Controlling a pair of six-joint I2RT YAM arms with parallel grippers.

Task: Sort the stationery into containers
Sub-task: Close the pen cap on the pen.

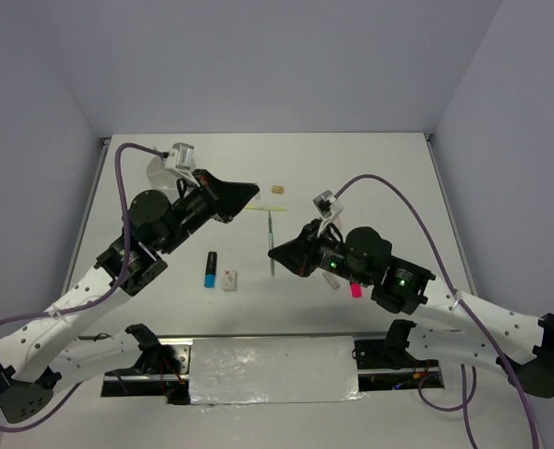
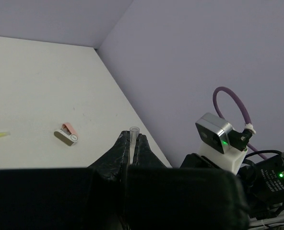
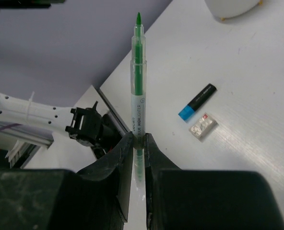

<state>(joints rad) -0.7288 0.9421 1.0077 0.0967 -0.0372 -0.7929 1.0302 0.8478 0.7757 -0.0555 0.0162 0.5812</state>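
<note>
My right gripper [image 3: 138, 136] is shut on a pen [image 3: 137, 81] with a clear barrel and a bare green tip. It holds the pen above the table, as the top view shows [image 1: 272, 241]. My left gripper [image 2: 131, 136] is shut on a small clear cap [image 2: 134, 130], raised near the table's middle [image 1: 249, 192]. The blue-and-black marker [image 1: 210, 269] and a white eraser [image 1: 230, 279] lie side by side on the table. A thin yellow-green stick [image 1: 266, 209] and a tan eraser [image 1: 278, 190] lie farther back. The pink highlighter [image 1: 355, 291] pokes out under my right arm. The white cup [image 3: 230, 7] stands at the back left.
A small grey-and-pink piece [image 2: 65, 135] lies on the table in the left wrist view. The cup is partly hidden behind my left wrist in the top view [image 1: 157, 168]. Walls close the table at the back and on both sides.
</note>
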